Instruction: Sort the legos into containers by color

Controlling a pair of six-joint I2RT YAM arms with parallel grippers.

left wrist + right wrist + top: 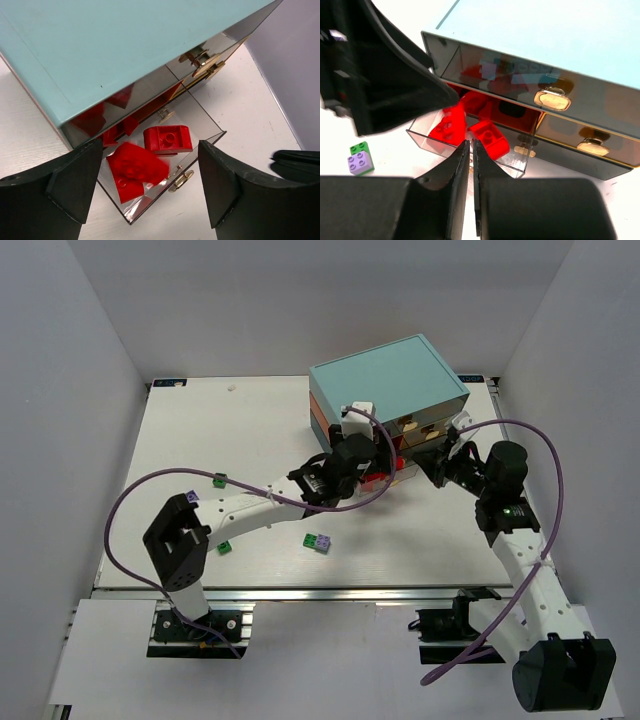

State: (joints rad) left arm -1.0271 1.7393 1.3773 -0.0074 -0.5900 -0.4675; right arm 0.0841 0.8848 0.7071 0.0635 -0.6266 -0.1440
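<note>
While hovering over the open drawer [212, 127] of red bricks [167, 139], with left gripper [150, 170] spread empty and right gripper [471, 150] pinched nearly shut, seems between picks; needs next a push to shut the drawer.

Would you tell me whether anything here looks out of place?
A lilac brick and a green brick lie touching on the table, apart from the open drawer of red bricks, so two colours are mixed.

Three green legos [226, 547], two lilac legos [323, 542], at least two red [167, 139], one chest [385, 375].
</note>
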